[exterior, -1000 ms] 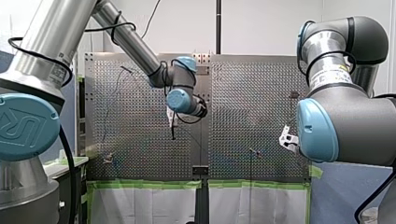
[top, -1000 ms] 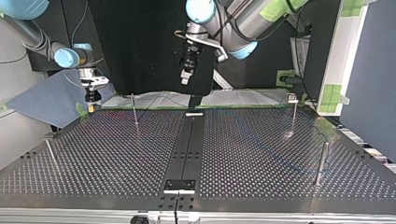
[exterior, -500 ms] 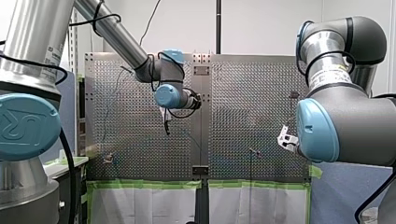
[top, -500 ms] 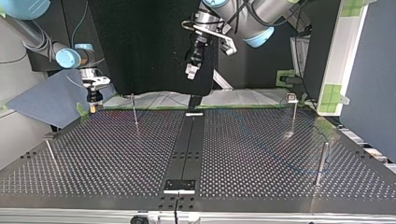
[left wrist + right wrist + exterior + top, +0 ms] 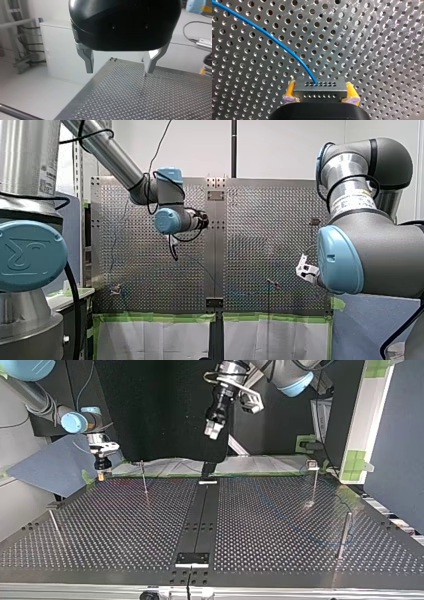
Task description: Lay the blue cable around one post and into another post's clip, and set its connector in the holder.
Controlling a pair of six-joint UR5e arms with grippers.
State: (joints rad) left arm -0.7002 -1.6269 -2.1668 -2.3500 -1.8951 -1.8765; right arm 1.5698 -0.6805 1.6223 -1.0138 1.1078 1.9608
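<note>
1. Our right gripper (image 5: 319, 96) is clamped tight on a small grey metal connector block (image 5: 319, 87) with two rows of tiny holes. Its yellow pads (image 5: 290, 88) press against the block's two ends.
2. The thin blue cable (image 5: 274, 39) leaves the block's upper face and curves away ahead of the gripper, over the perforated metal table (image 5: 374, 50).
3. In the top view this gripper (image 5: 101, 474) stands at the table's far edge, near the left corner. We cannot tell whether the block touches the plate.
4. Our left gripper (image 5: 118, 67) is black with bare metal fingers (image 5: 88, 60). They are spread wide, with nothing between them.
5. In the top view it (image 5: 214, 430) hangs well above the middle of the table's far edge, fingers pointing down.
6. A thin metal post (image 5: 144, 479) stands by the far edge, near our right gripper.
7. A clip-topped post (image 5: 313, 482) stands toward the far right corner.
8. A stouter grey post (image 5: 344, 535) stands by the right edge.
</note>
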